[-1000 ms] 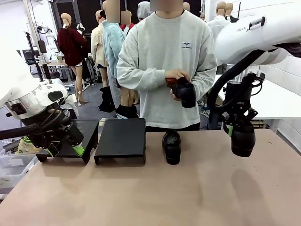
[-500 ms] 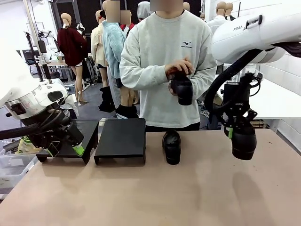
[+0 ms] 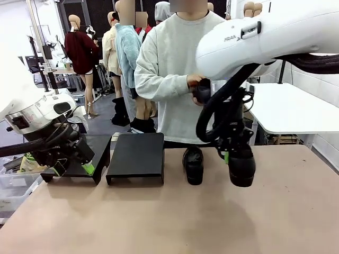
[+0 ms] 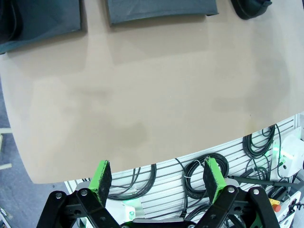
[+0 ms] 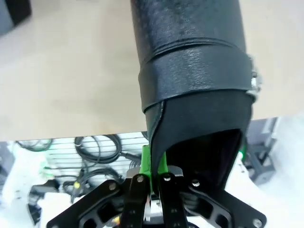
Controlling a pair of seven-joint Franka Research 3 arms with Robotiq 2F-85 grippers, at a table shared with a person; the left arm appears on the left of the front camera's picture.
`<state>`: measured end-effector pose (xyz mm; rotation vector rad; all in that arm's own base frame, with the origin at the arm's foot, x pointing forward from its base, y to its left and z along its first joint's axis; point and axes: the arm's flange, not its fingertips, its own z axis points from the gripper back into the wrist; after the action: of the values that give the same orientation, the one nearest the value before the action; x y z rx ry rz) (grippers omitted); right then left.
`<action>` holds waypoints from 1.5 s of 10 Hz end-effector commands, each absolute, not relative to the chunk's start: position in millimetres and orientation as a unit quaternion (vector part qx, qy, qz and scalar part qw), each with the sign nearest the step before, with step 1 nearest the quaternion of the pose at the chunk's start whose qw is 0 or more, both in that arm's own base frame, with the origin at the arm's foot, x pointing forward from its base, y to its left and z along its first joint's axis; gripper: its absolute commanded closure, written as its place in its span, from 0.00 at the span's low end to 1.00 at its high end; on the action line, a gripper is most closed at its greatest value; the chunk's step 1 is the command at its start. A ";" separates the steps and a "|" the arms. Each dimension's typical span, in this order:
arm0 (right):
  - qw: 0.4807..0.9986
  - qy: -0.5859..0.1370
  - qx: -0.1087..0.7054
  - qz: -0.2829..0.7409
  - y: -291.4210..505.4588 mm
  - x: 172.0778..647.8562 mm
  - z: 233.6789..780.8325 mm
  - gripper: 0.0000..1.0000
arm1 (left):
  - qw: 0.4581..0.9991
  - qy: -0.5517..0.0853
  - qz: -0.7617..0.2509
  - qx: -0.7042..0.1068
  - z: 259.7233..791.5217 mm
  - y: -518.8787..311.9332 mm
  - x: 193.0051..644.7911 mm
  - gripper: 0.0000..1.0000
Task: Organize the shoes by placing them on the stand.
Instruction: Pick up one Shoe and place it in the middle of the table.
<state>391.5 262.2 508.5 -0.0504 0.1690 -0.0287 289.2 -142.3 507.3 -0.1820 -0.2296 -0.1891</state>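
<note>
My right gripper (image 3: pixel 229 154) hangs above the table right of centre, shut on the rim of a black shoe (image 3: pixel 241 168) that dangles toe-down. In the right wrist view the same shoe (image 5: pixel 190 61) runs away from the shut gripper (image 5: pixel 154 164), which pinches its ankle edge. A second shoe (image 3: pixel 193 164) stands on the table just left of it. A third shoe (image 3: pixel 204 93) is in the person's hands at chest height. The stand is two black platforms (image 3: pixel 136 155) (image 3: pixel 100 147) at the back left. My left gripper (image 3: pixel 74 169) is open in front of the left platform, with nothing in it (image 4: pixel 156 175).
The tan table (image 3: pixel 159 222) stretches bare toward its near edge. The person stands at the far side behind the shoes. In the left wrist view both platforms (image 4: pixel 161 9) (image 4: pixel 42 19) and a shoe's tip (image 4: pixel 251 6) line the top edge; cables hang below the table's edge.
My right arm has swung left with its shoe, from the table's right side to beside the standing shoe. The person has turned the shoe in their hands. My left arm has not moved.
</note>
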 end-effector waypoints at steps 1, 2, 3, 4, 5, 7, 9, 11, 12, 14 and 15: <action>0.996 0.086 -0.034 0.008 285.7 392.2 517.8 1.00 | 0.985 -0.113 -0.101 -0.084 507.7 -138.0 289.9 0.00; 0.994 0.099 -0.028 0.035 300.2 389.4 519.3 1.00 | 0.985 -0.113 -0.101 -0.084 507.7 -138.0 289.9 0.00; 0.992 0.105 -0.037 0.055 311.8 387.4 522.2 1.00 | 0.985 -0.113 -0.101 -0.084 507.7 -138.0 289.9 0.00; 0.994 0.093 -0.046 0.026 300.5 393.2 527.7 1.00 | 0.985 -0.113 -0.101 -0.084 507.7 -138.0 289.9 0.00; 0.995 0.092 -0.029 0.035 305.9 378.6 514.1 1.00 | 0.985 -0.113 -0.101 -0.084 507.7 -138.0 289.9 0.00; 0.994 0.096 -0.031 0.038 309.0 382.9 516.2 1.00 | 0.985 -0.113 -0.101 -0.084 507.7 -138.0 289.9 0.00; 0.989 0.128 -0.024 0.069 349.7 382.6 501.1 1.00 | 0.985 -0.113 -0.101 -0.084 507.7 -138.0 289.9 0.00; 0.986 0.154 0.001 0.063 382.9 374.4 487.4 1.00 | 0.985 -0.113 -0.101 -0.084 507.7 -138.0 289.9 0.00; 0.984 0.171 0.014 0.053 394.4 373.0 478.5 1.00 | 0.985 -0.113 -0.101 -0.084 507.7 -138.0 289.9 0.00; 0.976 0.205 0.010 0.070 414.9 375.9 452.5 1.00 | 0.985 -0.113 -0.101 -0.084 507.7 -138.0 289.9 0.00; 0.973 0.224 0.022 0.060 422.7 379.7 435.5 1.00 | 0.985 -0.113 -0.101 -0.084 507.7 -138.0 289.9 0.00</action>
<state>370.8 412.1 439.0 0.0134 0.4159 0.1555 289.3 -142.1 507.3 -0.1817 -0.2297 -0.1885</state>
